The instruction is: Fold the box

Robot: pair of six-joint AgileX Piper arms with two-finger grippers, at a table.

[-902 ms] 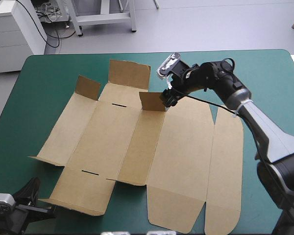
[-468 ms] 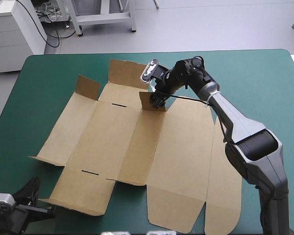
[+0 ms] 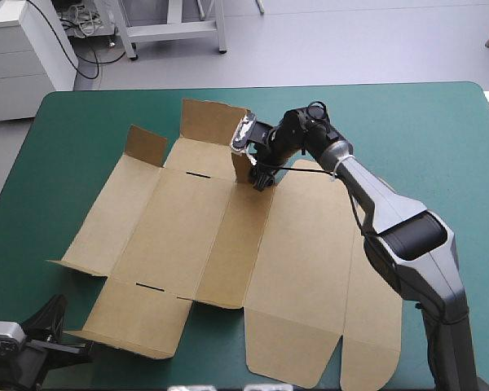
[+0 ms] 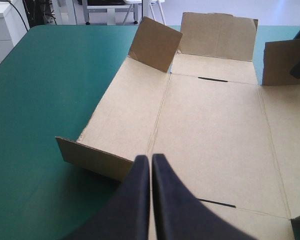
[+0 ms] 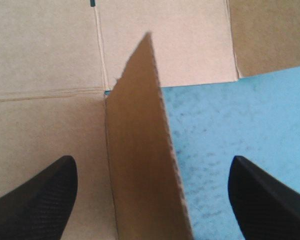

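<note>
Box [image 3: 187,236] is lying mostly flat on the teal-green tabletop [image 3: 407,130]; right gripper [image 3: 259,176] is straddling 1 upright flap [image 5: 140,150], fingers [image 5: 40,200] wide apart, while left gripper [image 4: 150,159] is sitting closed and empty.

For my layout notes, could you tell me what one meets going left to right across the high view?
Left tool → short flap → wide flap → upright flap, with the open right tool astride it.

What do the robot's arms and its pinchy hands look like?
The right arm is made of smooth silver-grey tubes with black joints, and it gets thinner toward a black wrist. The left gripper and right gripper each have two broad black fingers shaped like curved fins. Up close, the right one's fingers show a fine dotted texture.
</note>
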